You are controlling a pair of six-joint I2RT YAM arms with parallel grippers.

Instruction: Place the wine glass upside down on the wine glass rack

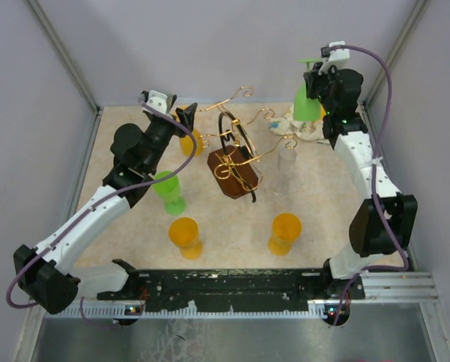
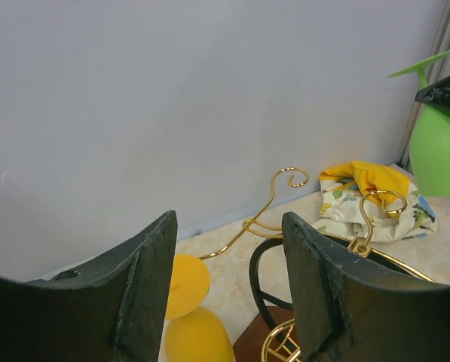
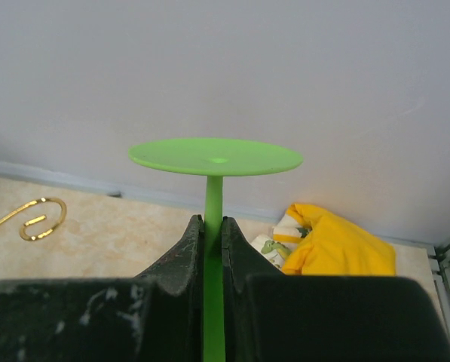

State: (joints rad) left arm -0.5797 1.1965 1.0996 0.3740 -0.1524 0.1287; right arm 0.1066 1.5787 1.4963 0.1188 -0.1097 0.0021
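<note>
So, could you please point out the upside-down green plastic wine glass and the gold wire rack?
Upside-down green plastic wine glass (image 3: 215,156): right wrist view, round foot.
Gold wire rack (image 1: 232,162): top external view, brown base.

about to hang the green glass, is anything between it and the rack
Nothing visible blocks it. The right gripper holds the green wine glass upside down in the air beside the rack's nearest curled arms. A crumpled cloth lies on the table below that gap.

A robot lab test cell: plain pale walls (image 1: 209,45) and metal corner posts (image 1: 62,53) box in a beige speckled tabletop (image 1: 232,234).
</note>
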